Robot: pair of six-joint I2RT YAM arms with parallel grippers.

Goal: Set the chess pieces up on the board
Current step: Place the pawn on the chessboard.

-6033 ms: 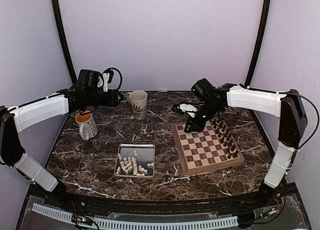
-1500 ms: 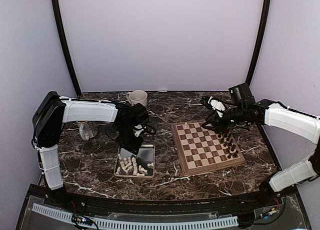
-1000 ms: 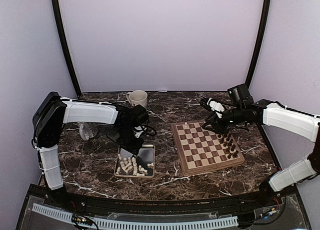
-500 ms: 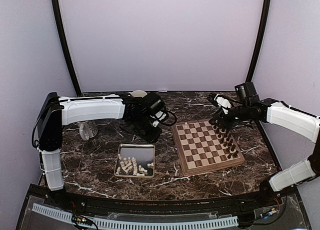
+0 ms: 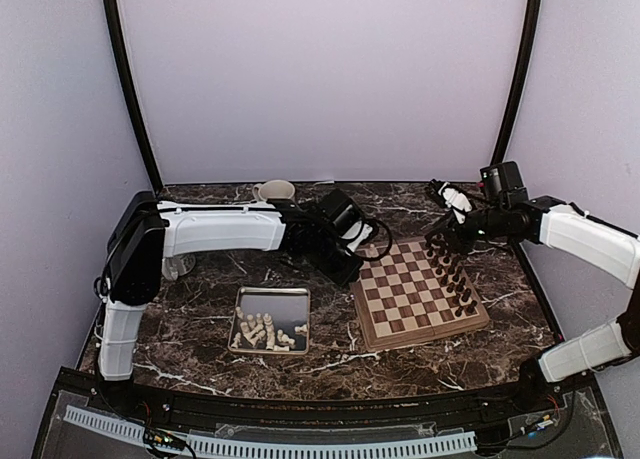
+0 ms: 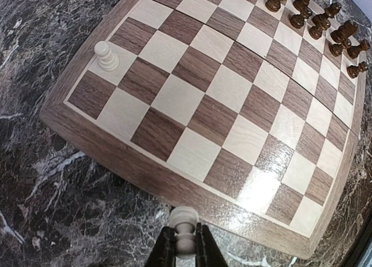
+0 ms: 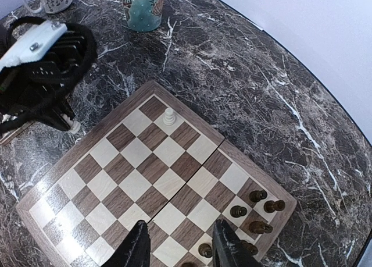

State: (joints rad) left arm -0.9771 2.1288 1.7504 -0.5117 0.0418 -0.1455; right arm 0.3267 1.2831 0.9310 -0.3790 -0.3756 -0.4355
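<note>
A white pawn [image 6: 183, 226], clamped in the left hand [image 6: 185, 246], is best set upright, centred on a board [image 6: 232, 89] square; the right hand [image 7: 183, 246] is held apart.

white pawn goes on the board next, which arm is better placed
Left. The left gripper is shut on a white pawn just off the board edge; the right gripper hovers open and empty over the dark pieces' end.

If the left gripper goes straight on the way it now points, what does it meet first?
Probably the tan border of the square wooden chessboard, touched first by the cream-white pawn the left gripper holds; depth is unclear.
</note>
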